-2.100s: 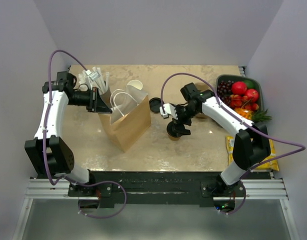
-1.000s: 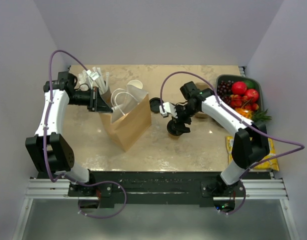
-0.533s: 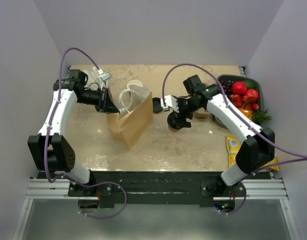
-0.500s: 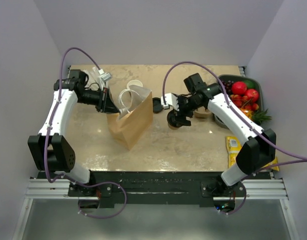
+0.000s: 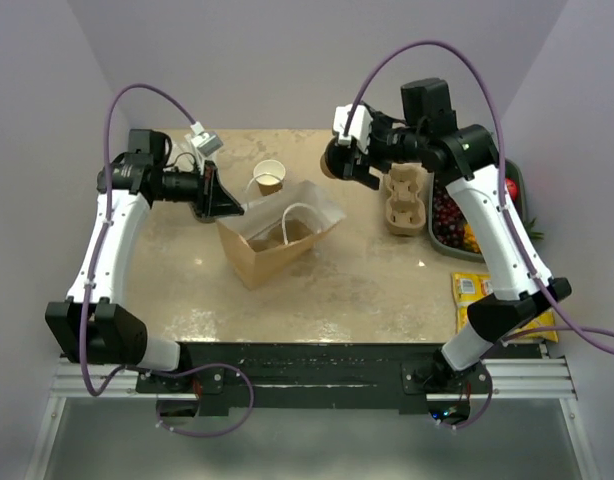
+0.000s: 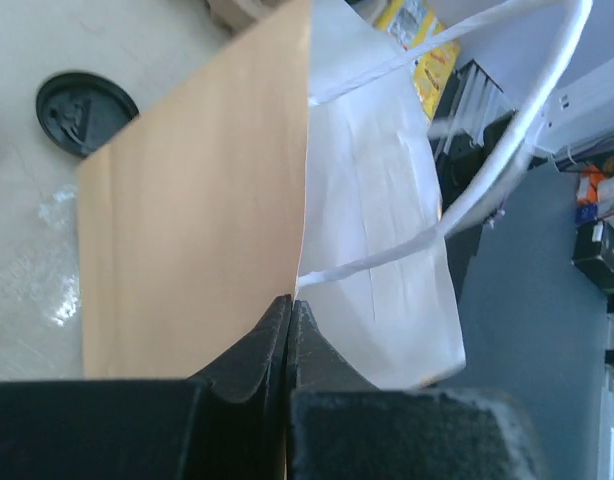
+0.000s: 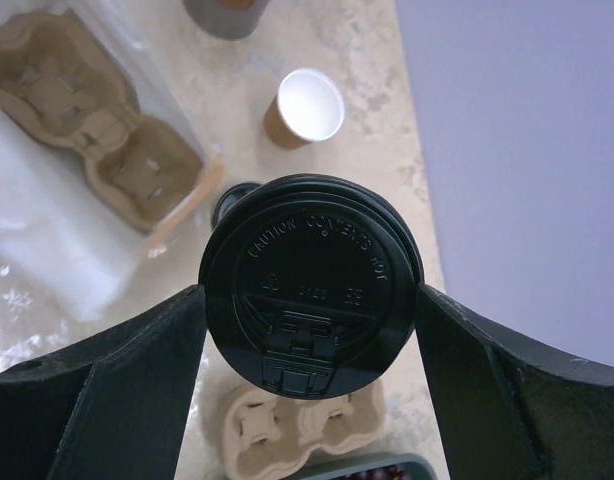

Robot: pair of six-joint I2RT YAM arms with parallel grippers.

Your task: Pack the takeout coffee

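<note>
The left arm is stretched sideways, and the left gripper (image 5: 225, 206) is pinched shut on the rim of the paper bag (image 5: 277, 245), whose mouth gapes open. The right arm is raised high, and the takeout coffee (image 5: 331, 162) is clamped in the right gripper (image 5: 347, 160), aloft and to the right of the bag. In the right wrist view the cup's body is hidden beneath its black lid (image 7: 310, 280).

Counts: one lidded takeout coffee (image 7: 312, 290), one lidless paper cup (image 5: 270, 177), one brown paper bag (image 5: 262, 255), two cardboard cup carriers (image 7: 92, 125) (image 7: 297, 425), one loose black lid (image 6: 85, 110), one grey cup (image 7: 227, 10).
</note>
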